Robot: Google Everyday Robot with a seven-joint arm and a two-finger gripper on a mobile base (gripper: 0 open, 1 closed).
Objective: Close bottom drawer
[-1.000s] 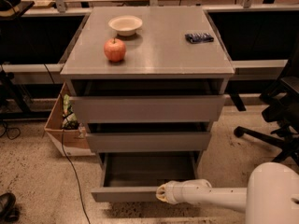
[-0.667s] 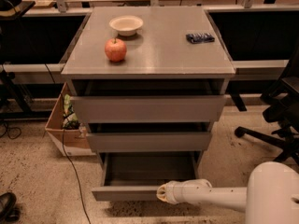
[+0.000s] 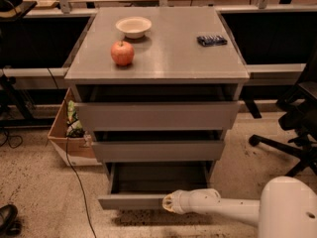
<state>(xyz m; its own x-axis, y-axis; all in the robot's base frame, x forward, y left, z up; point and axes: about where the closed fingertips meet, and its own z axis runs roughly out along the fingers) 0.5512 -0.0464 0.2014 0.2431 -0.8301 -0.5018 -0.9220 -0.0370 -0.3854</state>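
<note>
The bottom drawer (image 3: 130, 201) is the lowest and slimmest of three grey handleless fronts on the cabinet. It stands pulled far out, and its grey tray body (image 3: 158, 177) shows open from above. My gripper (image 3: 167, 202) is at the end of the white arm (image 3: 223, 207) coming from the lower right. It sits against the drawer's front panel, right of the panel's middle. The middle drawer (image 3: 158, 150) and the top drawer (image 3: 158, 115) above it stick out a little.
On the cabinet top (image 3: 173, 58) are a red apple (image 3: 122, 52), a white bowl (image 3: 133, 26) and a dark packet (image 3: 212, 39). A cardboard box (image 3: 67, 138) stands left of the cabinet. An office chair base (image 3: 285, 145) is at the right. A shoe (image 3: 7, 218) is at the lower left.
</note>
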